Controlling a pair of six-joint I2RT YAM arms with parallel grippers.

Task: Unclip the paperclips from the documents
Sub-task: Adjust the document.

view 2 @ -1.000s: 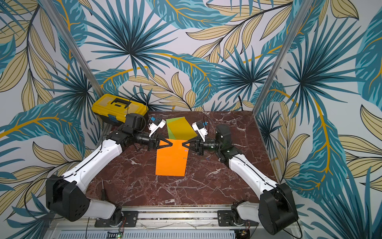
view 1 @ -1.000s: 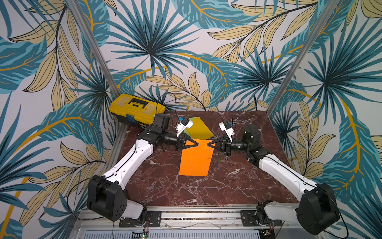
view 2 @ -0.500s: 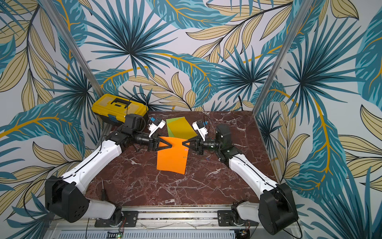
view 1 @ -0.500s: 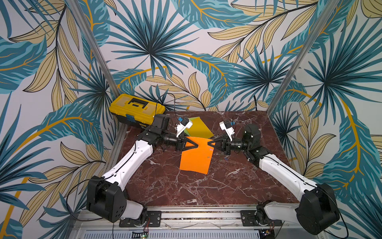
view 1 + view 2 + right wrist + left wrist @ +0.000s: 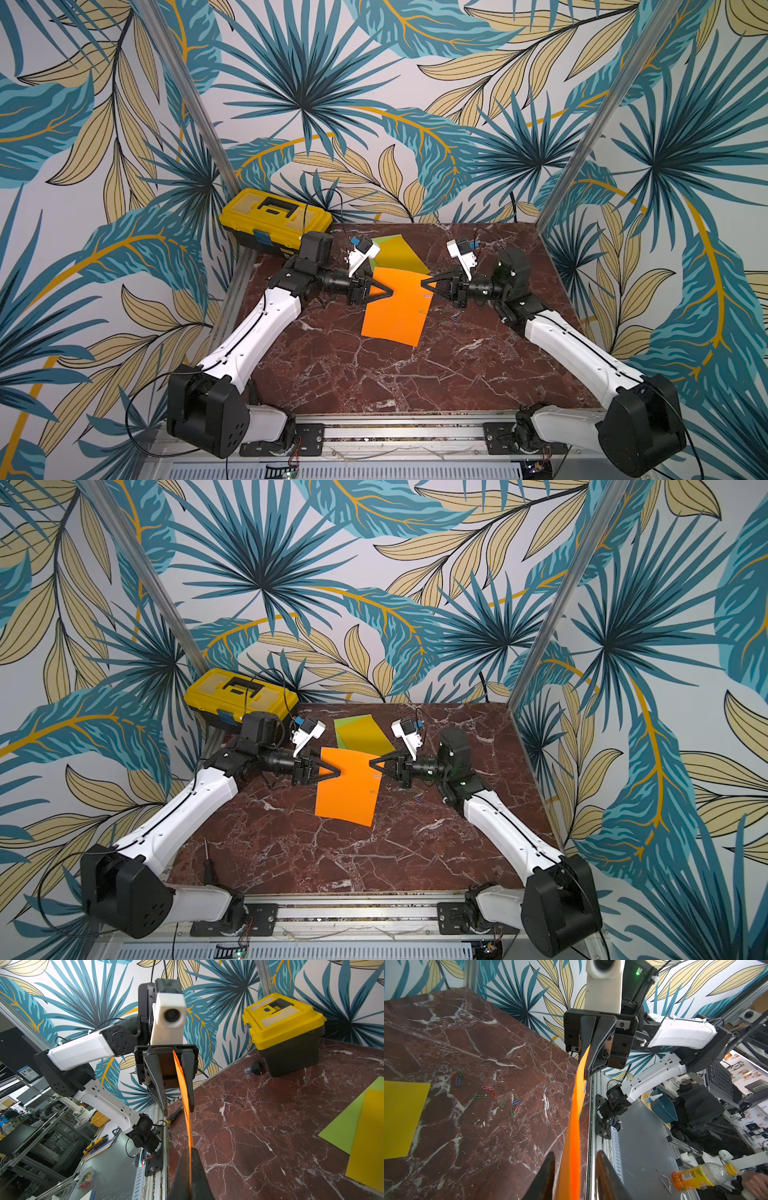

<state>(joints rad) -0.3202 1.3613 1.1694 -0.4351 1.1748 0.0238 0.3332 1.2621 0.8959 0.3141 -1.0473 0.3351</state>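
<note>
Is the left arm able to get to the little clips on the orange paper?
Probably yes. The left gripper stands open at the orange paper's opposite edge, with only bare paper between it and the clips. The right gripper, shut on the paper, crowds them.

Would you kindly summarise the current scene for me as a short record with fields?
left gripper: open, straddling the orange sheet
right gripper: shut on the orange sheet
clipped paperclips: two visible on the orange sheet's edge
loose paperclips: scattered on the table near the right gripper
yellow sheet: lying over the lime green sheet
yellow toolbox: far corner, left gripper's side
</note>
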